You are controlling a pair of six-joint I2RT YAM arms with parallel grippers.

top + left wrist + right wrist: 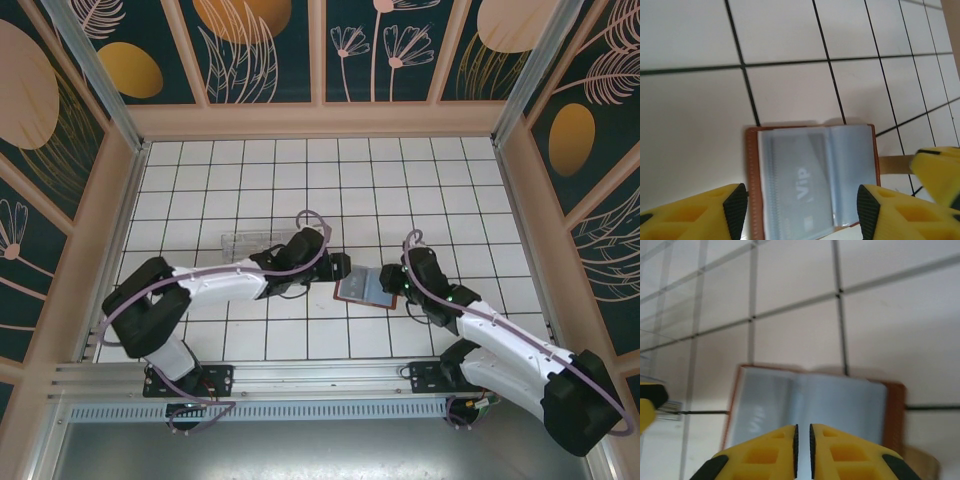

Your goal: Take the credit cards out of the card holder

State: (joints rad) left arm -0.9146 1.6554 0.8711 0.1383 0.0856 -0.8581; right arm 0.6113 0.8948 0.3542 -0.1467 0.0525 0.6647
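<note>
The brown card holder [362, 286] lies open like a book on the white tiles between my two arms. Its blue-grey plastic sleeves [850, 165] face up, and a grey card marked VIP [802, 182] sits inside the left sleeve. My left gripper [802, 210] is open, one finger on each side of the holder, just above it. My right gripper [802, 440] is at the holder's [840, 400] near edge, jaws almost together above the flat sleeves, holding nothing.
A clear plastic box [245, 243] lies on the tiles behind the left arm. A tan strip [895, 164] shows beside the holder's right edge. The tiled floor is walled by beige frames on three sides, with open tiles toward the back.
</note>
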